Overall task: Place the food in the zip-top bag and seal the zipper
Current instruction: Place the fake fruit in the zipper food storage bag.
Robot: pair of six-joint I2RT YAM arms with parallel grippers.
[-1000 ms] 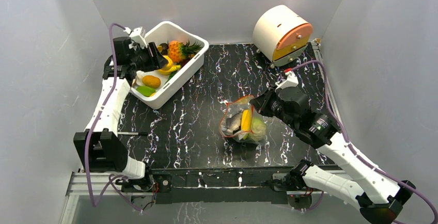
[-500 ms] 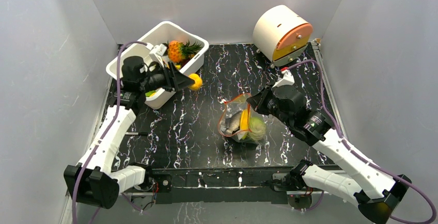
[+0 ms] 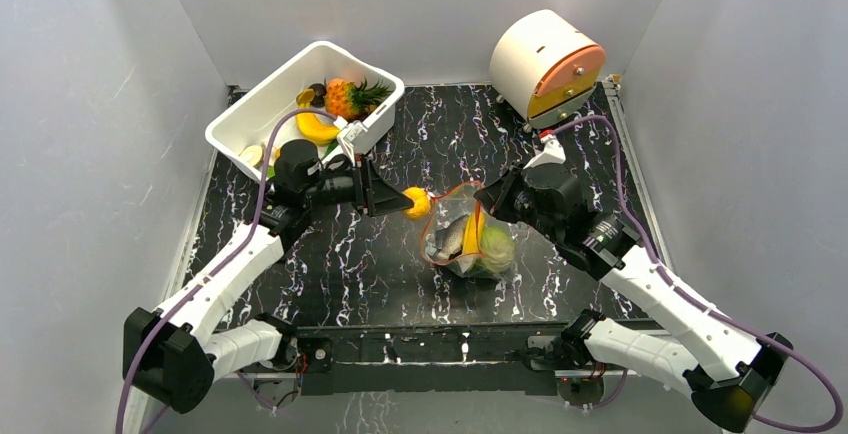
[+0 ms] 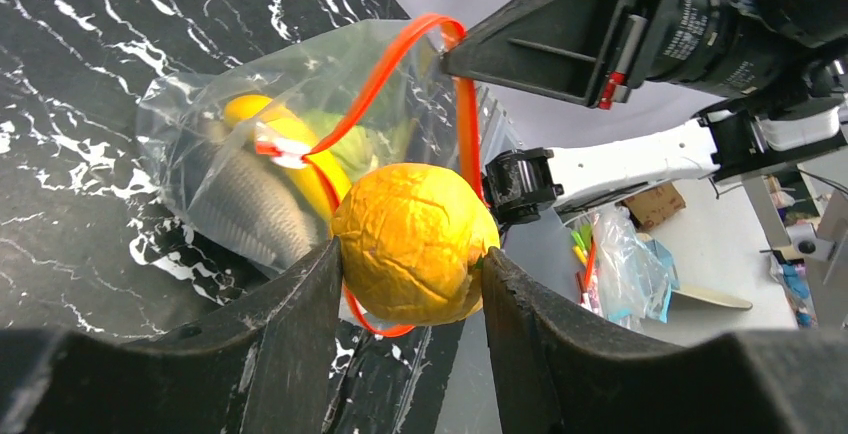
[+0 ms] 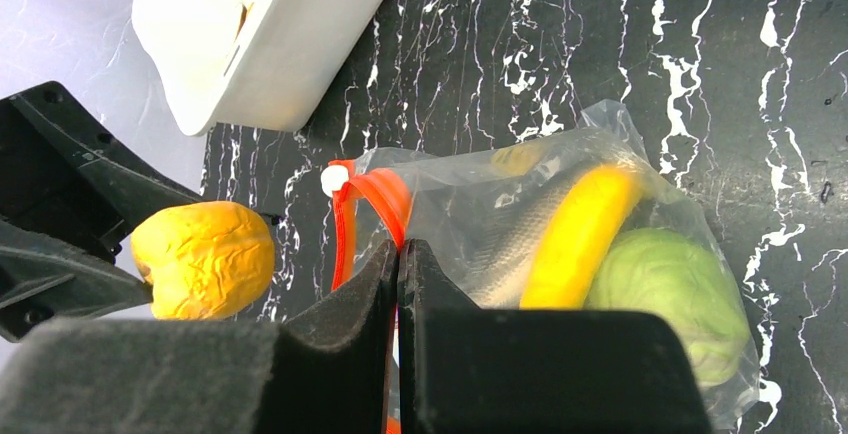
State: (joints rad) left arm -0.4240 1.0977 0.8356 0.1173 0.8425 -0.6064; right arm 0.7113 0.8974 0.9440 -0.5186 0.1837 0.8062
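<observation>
The zip-top bag (image 3: 470,239) lies on the black marbled table (image 3: 350,264) just right of centre in the top view. Its long axis runs diagonally: the open mouth faces the upper left and the closed end points to the lower right. Inside are a yellow banana (image 3: 476,232) standing nearly upright in the frame, a grey fish (image 3: 450,237) and a light-green round fruit (image 3: 497,249).

The right gripper (image 3: 487,201) is clamped on the red zipper (image 5: 375,194) at the mouth's upper edge, holding that edge lifted so the strip forms an open loop. The left gripper (image 3: 405,201), reaching in from the left, grasps a wrinkled orange-yellow fruit (image 3: 417,202) between both fingers, just beside the mouth's left rim. The white tub (image 3: 250,119) with a pineapple (image 3: 345,97) sits in the upper left.
</observation>
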